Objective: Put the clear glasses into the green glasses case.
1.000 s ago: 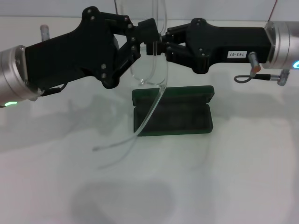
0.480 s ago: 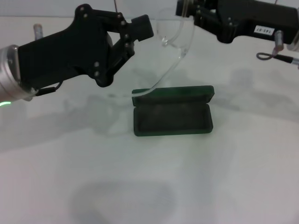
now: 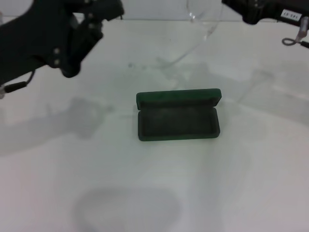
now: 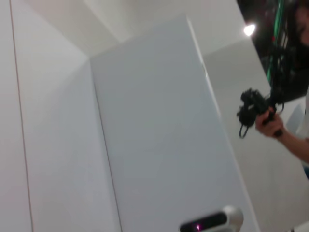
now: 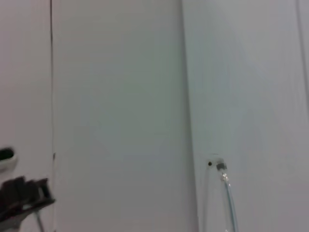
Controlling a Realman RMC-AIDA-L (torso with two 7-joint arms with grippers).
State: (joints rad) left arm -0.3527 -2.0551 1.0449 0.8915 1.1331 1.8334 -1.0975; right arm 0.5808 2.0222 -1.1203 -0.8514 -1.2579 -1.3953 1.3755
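Note:
The green glasses case (image 3: 178,121) lies open in the middle of the white table, lid tipped back, dark inside empty. High above and behind it hang the clear glasses (image 3: 207,25), one thin arm trailing down to the left. My right gripper (image 3: 231,4) at the top edge is shut on them, its tips cut off by the frame. The right wrist view shows a clear arm and hinge of the glasses (image 5: 221,167). My left gripper (image 3: 107,9) is raised at the upper left, apart from the glasses and holding nothing.
White table (image 3: 154,193) all around the case, with only arm shadows on it. In the left wrist view a person holding a camera (image 4: 256,112) stands beyond a white wall panel.
The left gripper has moved away from the glasses and pulled back up to the left. The right gripper has carried them up and to the right, away from the case.

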